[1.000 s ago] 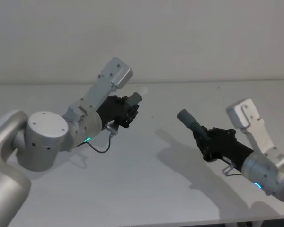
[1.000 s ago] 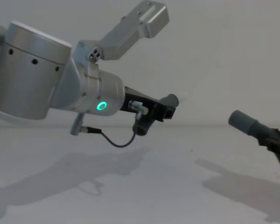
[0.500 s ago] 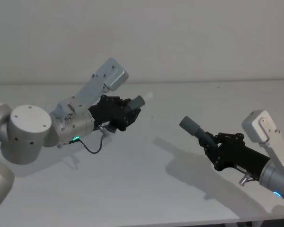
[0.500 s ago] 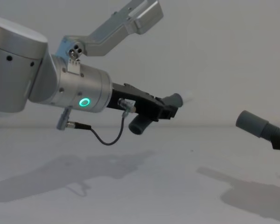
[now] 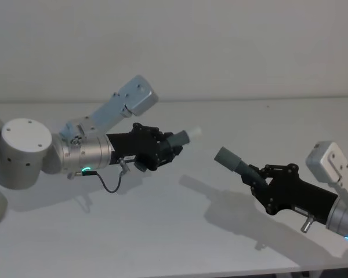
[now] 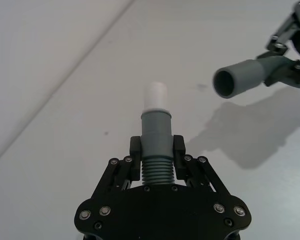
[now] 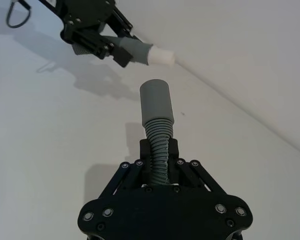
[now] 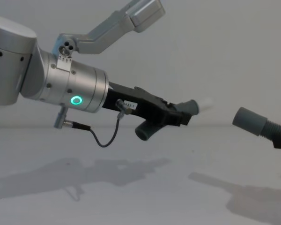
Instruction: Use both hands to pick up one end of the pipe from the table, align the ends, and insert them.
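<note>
Both pipe pieces are held in the air above the white table (image 5: 162, 231). My left gripper (image 5: 173, 146) is shut on the smooth part of one grey pipe piece (image 6: 155, 135), whose white plug end (image 5: 194, 132) points right. My right gripper (image 5: 256, 176) is shut on the ribbed part of the other pipe piece (image 7: 157, 107), and its open grey cuff end (image 5: 226, 156) points left and up. A small gap separates the white plug (image 8: 207, 105) from the cuff (image 8: 249, 121); the cuff sits slightly lower and the two are not in line. The left piece's free end (image 8: 144, 132) hangs below the jaws.
A pale wall rises behind the table's far edge (image 5: 267, 99). A thin black cable (image 5: 109, 184) loops under the left wrist. Both arms cast shadows on the table below them.
My left gripper has swung right and slightly down, bringing the white plug closer to the cuff. The right gripper has risen a little and its arm has drawn back to the right.
</note>
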`<move>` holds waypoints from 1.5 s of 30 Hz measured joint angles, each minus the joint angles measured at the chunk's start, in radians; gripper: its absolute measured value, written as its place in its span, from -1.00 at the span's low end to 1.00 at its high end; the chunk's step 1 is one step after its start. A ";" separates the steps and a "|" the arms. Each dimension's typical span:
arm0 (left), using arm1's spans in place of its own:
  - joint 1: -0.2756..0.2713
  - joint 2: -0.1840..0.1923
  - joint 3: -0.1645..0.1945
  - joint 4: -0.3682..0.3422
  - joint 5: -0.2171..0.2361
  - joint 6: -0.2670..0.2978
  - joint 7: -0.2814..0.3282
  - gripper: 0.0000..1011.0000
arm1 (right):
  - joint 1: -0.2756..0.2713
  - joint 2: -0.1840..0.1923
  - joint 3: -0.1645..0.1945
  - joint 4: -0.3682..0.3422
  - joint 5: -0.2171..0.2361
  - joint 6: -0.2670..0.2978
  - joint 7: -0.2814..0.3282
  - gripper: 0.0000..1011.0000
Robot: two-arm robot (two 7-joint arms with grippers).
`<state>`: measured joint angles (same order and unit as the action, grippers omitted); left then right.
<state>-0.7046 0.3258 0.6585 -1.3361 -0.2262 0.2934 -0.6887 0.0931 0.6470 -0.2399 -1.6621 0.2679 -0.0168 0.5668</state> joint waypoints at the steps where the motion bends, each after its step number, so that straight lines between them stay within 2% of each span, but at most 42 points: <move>1: -0.008 0.004 0.006 0.008 -0.006 -0.007 -0.028 -0.34 | 0.002 0.006 -0.003 0.002 0.003 -0.012 0.012 -0.69; 10: -0.059 0.029 0.044 0.054 -0.029 -0.040 -0.174 -0.34 | 0.019 0.041 -0.025 0.012 0.012 -0.063 0.082 -0.69; 19: -0.097 0.057 0.069 0.093 -0.048 -0.071 -0.276 -0.34 | 0.037 0.077 -0.049 0.023 0.026 -0.092 0.155 -0.69; 30: -0.128 0.074 0.087 0.129 -0.069 -0.100 -0.359 -0.34 | 0.070 0.109 -0.079 0.059 0.041 -0.138 0.246 -0.69; 45: -0.162 0.079 0.112 0.163 -0.100 -0.133 -0.456 -0.34 | 0.107 0.121 -0.105 0.095 0.043 -0.175 0.290 -0.69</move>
<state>-0.8669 0.4050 0.7706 -1.1727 -0.3258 0.1608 -1.1450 0.2000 0.7676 -0.3452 -1.5669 0.3112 -0.1916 0.8569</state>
